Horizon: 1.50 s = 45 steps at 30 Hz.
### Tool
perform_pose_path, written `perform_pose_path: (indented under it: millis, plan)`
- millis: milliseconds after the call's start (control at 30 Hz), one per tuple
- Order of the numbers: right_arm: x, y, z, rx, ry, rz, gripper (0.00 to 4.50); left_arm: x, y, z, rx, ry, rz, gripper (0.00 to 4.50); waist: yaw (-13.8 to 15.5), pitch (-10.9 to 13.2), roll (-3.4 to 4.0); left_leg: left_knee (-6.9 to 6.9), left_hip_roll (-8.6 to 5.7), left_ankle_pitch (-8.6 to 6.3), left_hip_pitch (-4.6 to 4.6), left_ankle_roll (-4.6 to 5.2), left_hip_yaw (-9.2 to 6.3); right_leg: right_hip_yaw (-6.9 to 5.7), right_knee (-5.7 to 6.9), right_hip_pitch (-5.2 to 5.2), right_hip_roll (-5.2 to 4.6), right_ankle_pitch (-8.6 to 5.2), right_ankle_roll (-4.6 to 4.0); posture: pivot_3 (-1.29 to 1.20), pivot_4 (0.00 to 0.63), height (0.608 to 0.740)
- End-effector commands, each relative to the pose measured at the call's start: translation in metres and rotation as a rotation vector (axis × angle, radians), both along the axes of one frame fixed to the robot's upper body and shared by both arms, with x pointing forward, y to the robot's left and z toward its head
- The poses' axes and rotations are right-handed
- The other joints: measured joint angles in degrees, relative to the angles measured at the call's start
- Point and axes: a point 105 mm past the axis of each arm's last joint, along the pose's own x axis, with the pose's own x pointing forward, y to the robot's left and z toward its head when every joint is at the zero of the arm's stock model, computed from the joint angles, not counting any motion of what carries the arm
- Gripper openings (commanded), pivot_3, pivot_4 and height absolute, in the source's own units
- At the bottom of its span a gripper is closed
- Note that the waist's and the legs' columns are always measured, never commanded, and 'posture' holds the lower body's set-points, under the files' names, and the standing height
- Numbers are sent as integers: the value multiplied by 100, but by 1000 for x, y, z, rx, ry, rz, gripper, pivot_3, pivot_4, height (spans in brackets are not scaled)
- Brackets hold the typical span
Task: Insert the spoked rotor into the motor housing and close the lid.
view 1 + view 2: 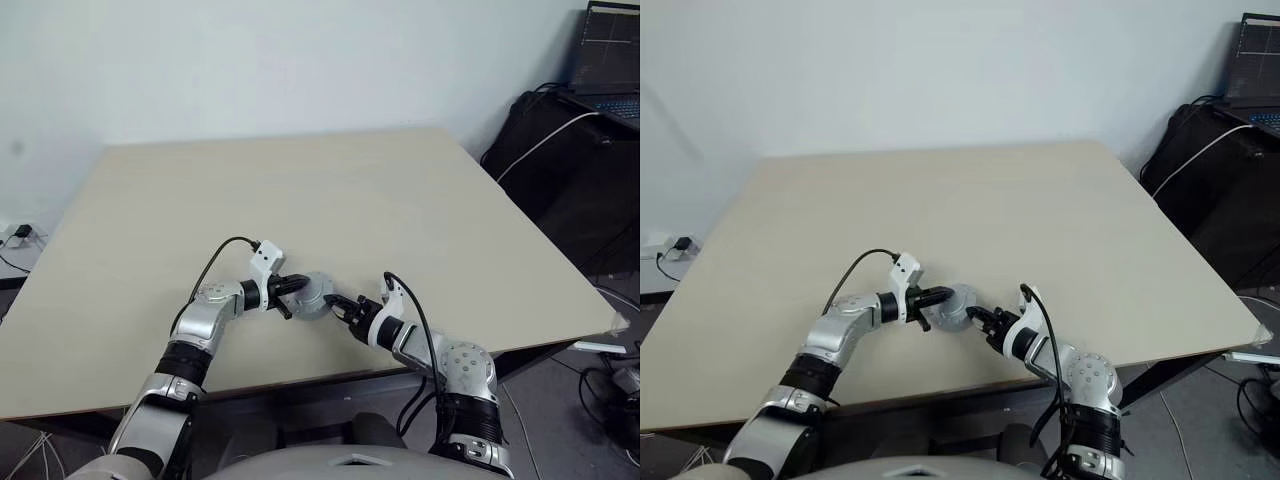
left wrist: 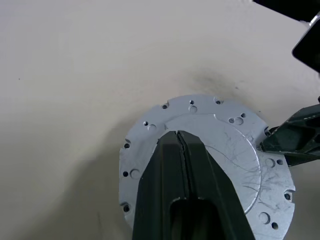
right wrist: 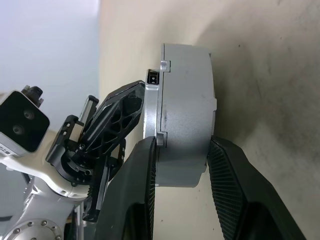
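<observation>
The motor housing [image 3: 184, 112], lid [image 2: 200, 150] already on, sits low in the frame's centre near the table's [image 1: 300, 200] front edge. The right gripper [image 3: 182, 170] clamps its two flat faces, so its axis runs across those fingers. The left gripper [image 2: 180, 137], fingers pressed together, rests against the smooth lid face, likely pushing it home.

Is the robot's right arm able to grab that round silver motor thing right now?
Yes, it looks so. The right gripper already has its two fingers on either side of the motor housing, and the shut left gripper rests on its flat face without blocking them.
</observation>
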Motion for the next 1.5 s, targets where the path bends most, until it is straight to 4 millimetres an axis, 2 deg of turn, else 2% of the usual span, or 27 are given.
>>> perform_pose_path:
  millis: [33,200,267,367,500,667,900,1033,1133,1300,1500]
  plan:
    - [2,26,20,108,-53,23,1207,8,2,27,-71,-113,80,0,1,2,-3,0,0,0,-4,0,-1,0,0,-2,-3,2,3,0,0,740]
    - [1,24,18,117,-41,7,1205,14,23,56,-173,-212,285,0,4,2,-2,3,1,2,-53,-3,-1,8,4,-57,-6,16,8,0,0,740]
    - [0,23,17,122,-33,1,1205,12,36,70,-242,-238,388,0,-6,1,0,4,2,2,-69,-4,0,11,3,-73,-6,20,7,0,0,740]
    - [-1,20,17,136,-26,-16,1204,3,51,79,-362,-204,518,0,-2,0,1,2,2,1,-76,-4,-1,9,-1,-77,-11,20,7,0,0,740]
    - [0,17,25,210,-30,-54,1204,-24,60,65,-465,-77,613,0,14,1,6,3,0,0,-76,-2,-1,7,-5,-74,-15,18,4,0,0,740]
    - [0,19,47,321,-85,-46,1204,-64,51,38,-560,88,661,0,33,17,11,8,-3,-2,-82,3,0,1,-11,-74,-15,0,-26,0,0,740]
    - [2,22,66,408,-137,-30,1204,-88,37,34,-798,225,712,0,16,37,25,20,-1,1,-79,9,5,-15,-13,-67,-9,-20,4,0,0,740]
    - [4,25,76,431,-166,-22,1204,-98,30,41,-966,294,679,0,6,41,24,20,-1,2,-80,11,9,-13,-13,-67,21,-20,4,0,0,740]
    - [8,24,80,431,-179,-29,1204,-101,33,48,-1058,307,684,603,1,43,20,21,0,1,-80,13,9,-11,-14,-68,23,-20,5,0,0,740]
    - [8,29,81,413,-180,4,1204,-104,37,52,-1165,336,700,2218,1,51,21,26,0,1,-79,13,10,-11,-14,-68,24,-21,5,0,0,740]
    - [4,35,80,405,-169,49,1204,-107,29,48,-1253,432,707,4226,2,56,17,26,1,1,-79,13,12,-9,-14,-68,28,-21,5,0,0,740]
